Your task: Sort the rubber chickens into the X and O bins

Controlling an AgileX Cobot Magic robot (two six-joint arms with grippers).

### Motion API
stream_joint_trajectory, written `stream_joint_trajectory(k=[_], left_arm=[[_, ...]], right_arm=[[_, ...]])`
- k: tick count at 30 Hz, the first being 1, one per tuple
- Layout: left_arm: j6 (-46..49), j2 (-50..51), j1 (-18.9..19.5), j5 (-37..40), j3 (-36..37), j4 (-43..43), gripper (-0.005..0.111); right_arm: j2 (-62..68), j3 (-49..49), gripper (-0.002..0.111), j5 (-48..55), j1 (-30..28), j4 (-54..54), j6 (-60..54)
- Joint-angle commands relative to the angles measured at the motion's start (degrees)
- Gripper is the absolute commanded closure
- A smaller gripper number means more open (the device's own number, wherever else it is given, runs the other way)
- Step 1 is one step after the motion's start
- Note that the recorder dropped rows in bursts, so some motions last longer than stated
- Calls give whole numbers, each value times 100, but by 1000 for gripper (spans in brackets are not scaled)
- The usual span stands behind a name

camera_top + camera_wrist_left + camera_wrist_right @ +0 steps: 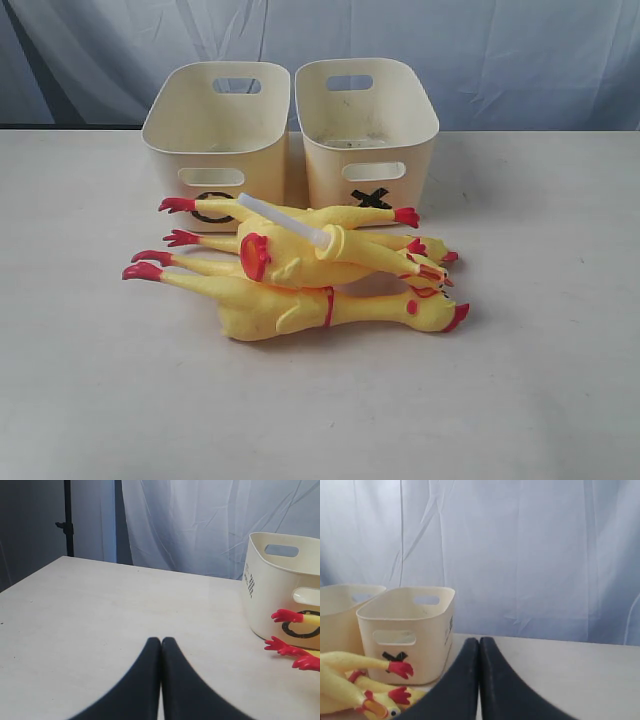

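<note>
I see three rubber chickens (290, 268) piled before the O bin (200, 158) and X bin (350, 150). My left gripper (161, 641) and right gripper (479, 640) are pressed together, empty.

L end effector (161, 641) & R end effector (479, 640) both fully closed, fingertips touching.
</note>
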Motion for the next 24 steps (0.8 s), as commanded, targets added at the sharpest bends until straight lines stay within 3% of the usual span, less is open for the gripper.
stream_joint_trajectory(k=[1,4,14,24], left_arm=[[0,-30,-15,5,14,21,107],[0,-30,-15,5,14,21,107],[0,-30,-15,5,14,21,107],[0,-30,-15,5,14,21,107]], right_arm=[[-29,7,109,-216,12,940,11],[-29,7,109,-113,12,1473,11],[-29,7,109,14,12,1548,11],[-29,7,109,-355,12,2638,11]])
